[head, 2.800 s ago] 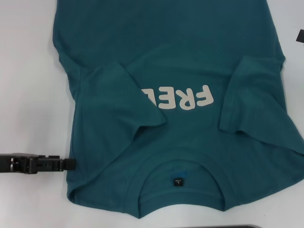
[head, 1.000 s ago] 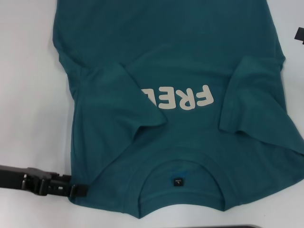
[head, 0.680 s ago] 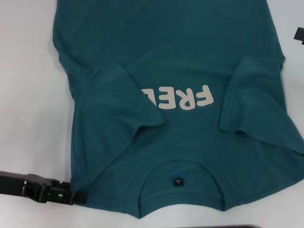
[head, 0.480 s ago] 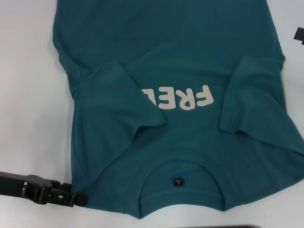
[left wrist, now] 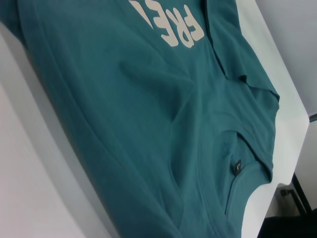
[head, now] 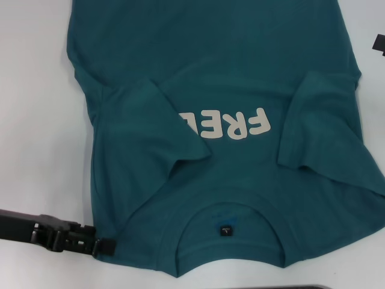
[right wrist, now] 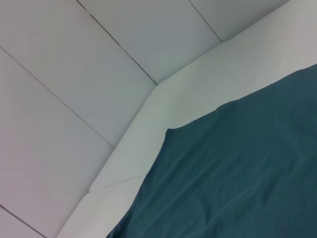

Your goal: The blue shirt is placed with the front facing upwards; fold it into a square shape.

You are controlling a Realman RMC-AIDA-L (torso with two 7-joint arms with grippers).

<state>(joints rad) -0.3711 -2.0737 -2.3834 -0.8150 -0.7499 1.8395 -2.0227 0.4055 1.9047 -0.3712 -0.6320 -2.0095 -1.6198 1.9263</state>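
Evidently my left gripper (head: pixel 105 247) had slid in to touch the near shoulder corner of the blue shirt (head: pixel 216 78) spread on the table (head: pixel 36 132); grip indeterminate, fold pending.

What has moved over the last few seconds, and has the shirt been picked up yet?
The left gripper moved nearer the robot along the shirt's left edge and in to its near left shoulder corner, where its tip now touches the cloth. No lift is visible. The shirt, with both sleeves folded in, lies as before on the table.
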